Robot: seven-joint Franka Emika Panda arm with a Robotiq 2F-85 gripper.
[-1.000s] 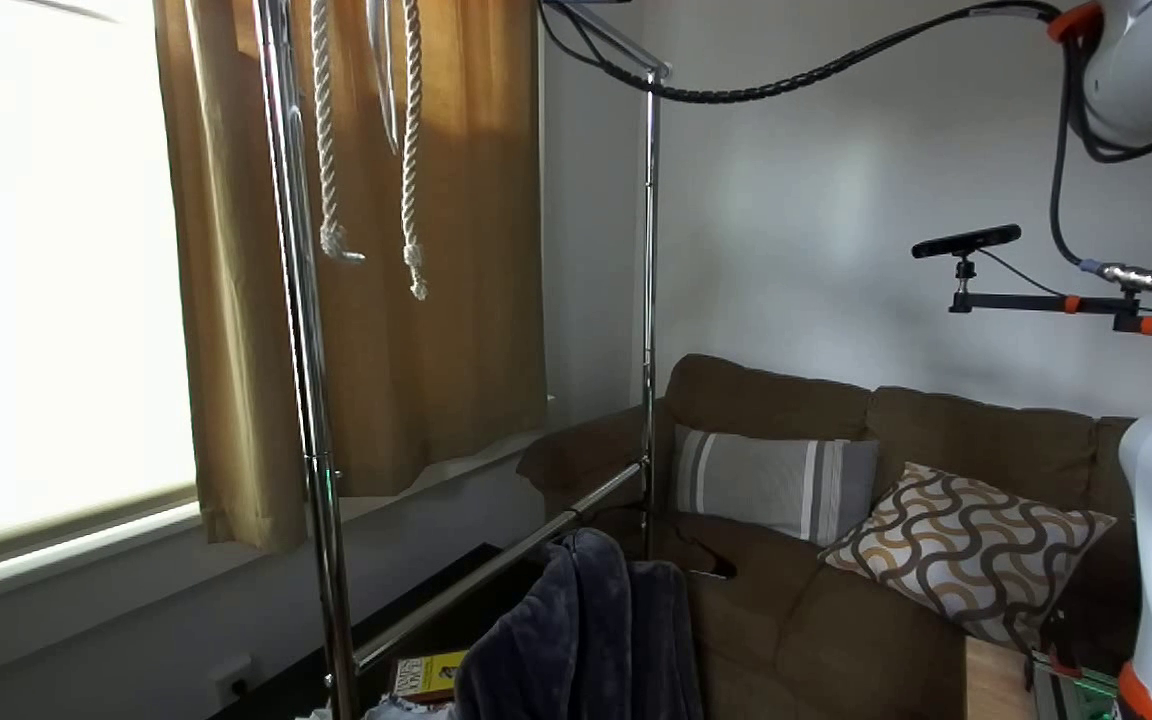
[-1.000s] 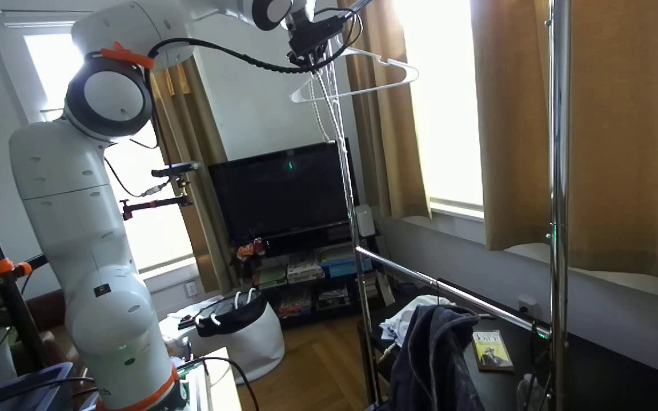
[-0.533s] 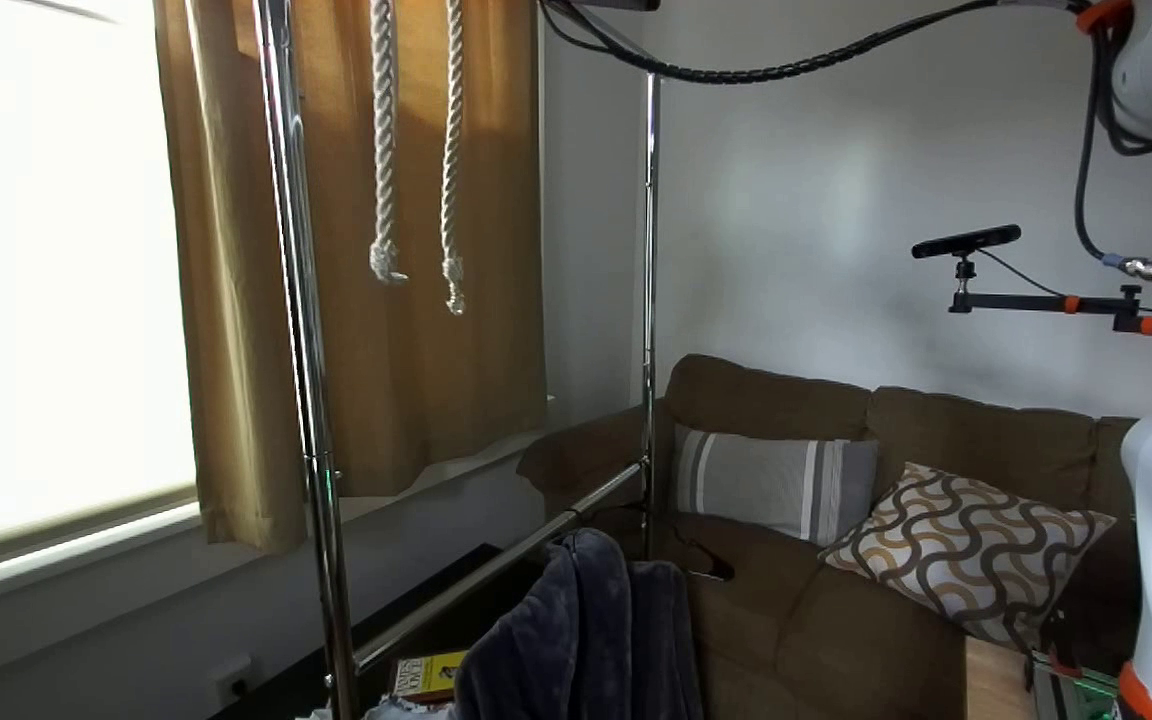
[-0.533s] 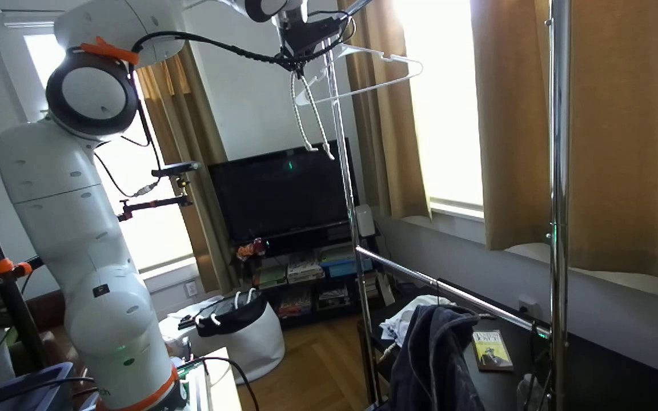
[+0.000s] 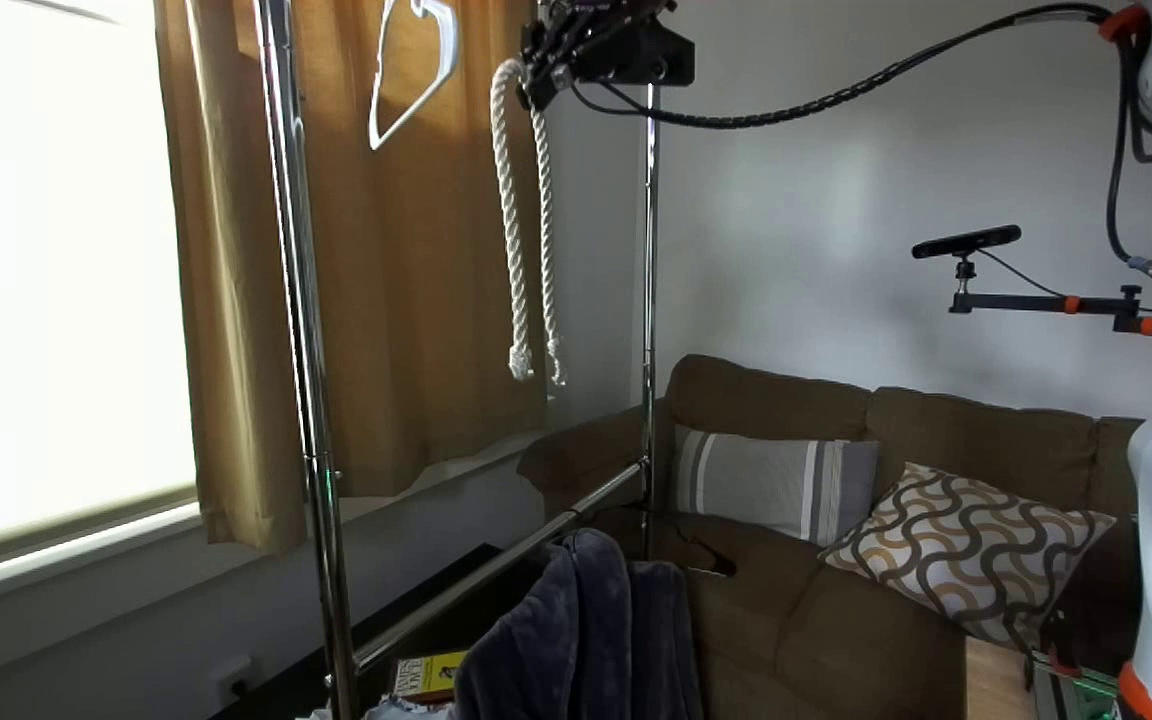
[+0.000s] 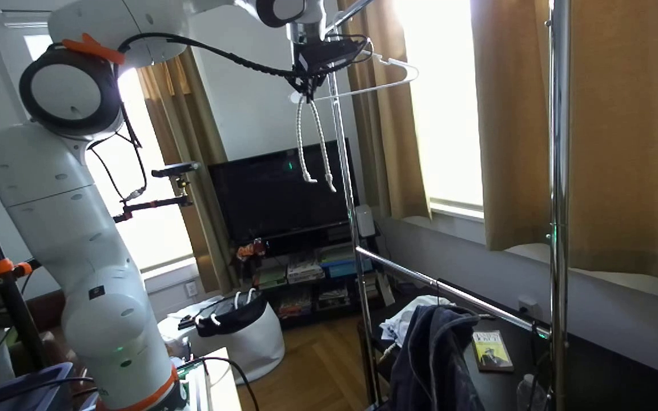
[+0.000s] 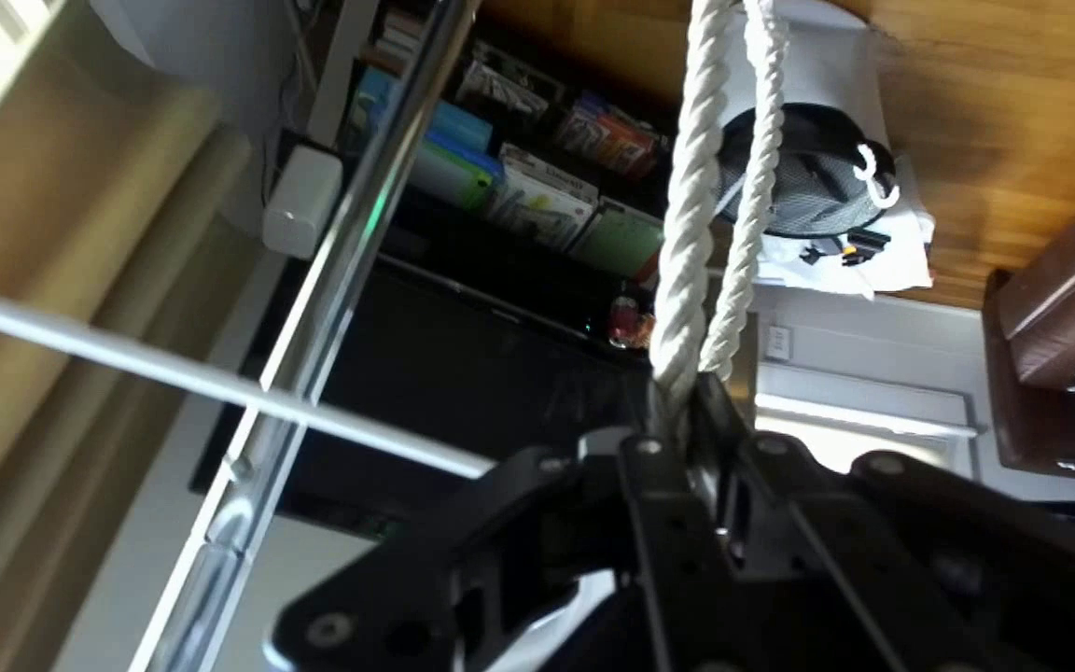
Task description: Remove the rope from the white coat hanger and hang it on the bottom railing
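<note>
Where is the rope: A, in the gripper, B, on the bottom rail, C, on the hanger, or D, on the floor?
A: in the wrist view, the gripper is shut on the rope, and in an exterior view the hanger is apart from it.

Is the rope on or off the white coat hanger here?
Off. In an exterior view the rope hangs doubled from the hand, with curtain showing between rope and white coat hanger.
</note>
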